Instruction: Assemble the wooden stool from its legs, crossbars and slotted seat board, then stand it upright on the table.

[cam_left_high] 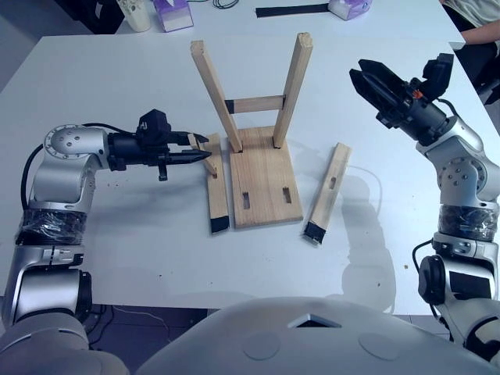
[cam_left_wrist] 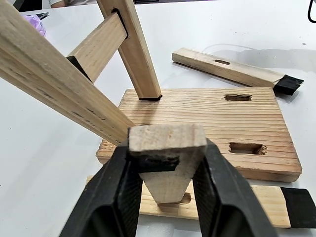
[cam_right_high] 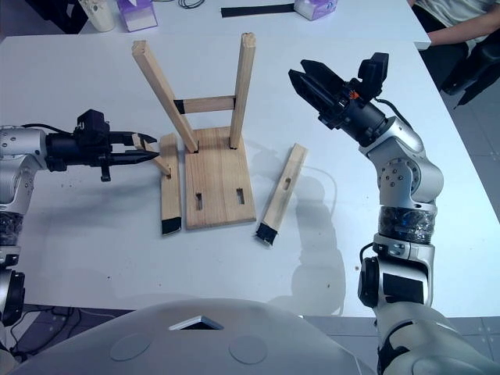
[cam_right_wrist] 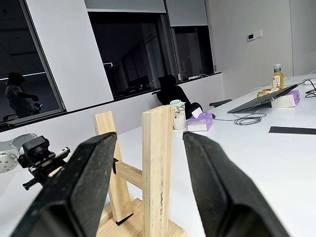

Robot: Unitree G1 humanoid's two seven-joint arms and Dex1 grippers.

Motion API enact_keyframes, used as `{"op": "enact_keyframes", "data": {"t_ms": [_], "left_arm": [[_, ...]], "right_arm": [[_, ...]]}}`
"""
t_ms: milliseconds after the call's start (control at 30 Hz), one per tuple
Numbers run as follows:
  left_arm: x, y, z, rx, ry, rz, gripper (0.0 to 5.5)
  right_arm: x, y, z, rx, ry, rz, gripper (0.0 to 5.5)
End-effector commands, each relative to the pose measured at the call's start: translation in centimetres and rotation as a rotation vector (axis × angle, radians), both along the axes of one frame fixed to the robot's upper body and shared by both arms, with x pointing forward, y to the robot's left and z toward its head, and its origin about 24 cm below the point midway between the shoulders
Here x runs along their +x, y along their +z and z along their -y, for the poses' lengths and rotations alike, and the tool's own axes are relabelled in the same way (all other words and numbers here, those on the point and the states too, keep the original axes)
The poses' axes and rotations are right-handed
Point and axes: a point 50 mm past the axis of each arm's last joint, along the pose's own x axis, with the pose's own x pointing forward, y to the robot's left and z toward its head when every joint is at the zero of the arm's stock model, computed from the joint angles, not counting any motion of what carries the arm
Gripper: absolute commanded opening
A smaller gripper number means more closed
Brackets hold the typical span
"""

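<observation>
Okay, seat board (cam_left_high: 262, 183): head view, flat on table (cam_left_high: 117, 234), two upright legs in its slots.
Right gripper (cam_left_high: 398, 69): raised, fingers spread, holding nothing, well apart from board.
Left loose leg (cam_left_high: 216, 195): just beside board; right loose leg (cam_left_high: 328, 191) lies apart.
Crossbar (cam_left_wrist: 168, 143): left wrist view, left gripper (cam_left_wrist: 167, 163) pinches its upper end, lower end in left loose leg's mortise.
Handling: probably light, stiff, grippy wood; grip flat faces, push straight, tenon may bind.
Nearer upright leg (cam_right_wrist: 157, 163): right wrist view, framed between the spread fingers, farther off, untouched.
</observation>
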Motion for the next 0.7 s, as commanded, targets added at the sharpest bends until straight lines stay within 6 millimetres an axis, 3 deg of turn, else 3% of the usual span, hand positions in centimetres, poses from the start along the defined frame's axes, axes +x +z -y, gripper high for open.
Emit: {"op": "enact_keyframes", "data": {"t_ms": [33, 333, 533, 700], "left_arm": [[-0.6, -0.5, 0.7, 0.012, -0.059, -0.033, 1.31], [-0.7, -1.8, 0.9, 0.068, -0.087, -0.082, 1.31], [-1.2, -4.9, 1.3, 0.254, -0.178, -0.187, 1.31], [-1.8, -6.5, 1.3, 0.261, -0.219, -0.288, 1.31]], "right_arm": [[0.3, 0.5, -0.3, 0.000, 0.017, 0.014, 2.46], [0.1, 0.5, -0.6, 0.018, 0.030, 0.009, 2.46], [-0.4, 0.0, -1.0, 0.037, 0.016, -0.008, 2.46], [-0.7, -0.5, -1.0, 0.054, 0.005, -0.030, 2.46]]}}
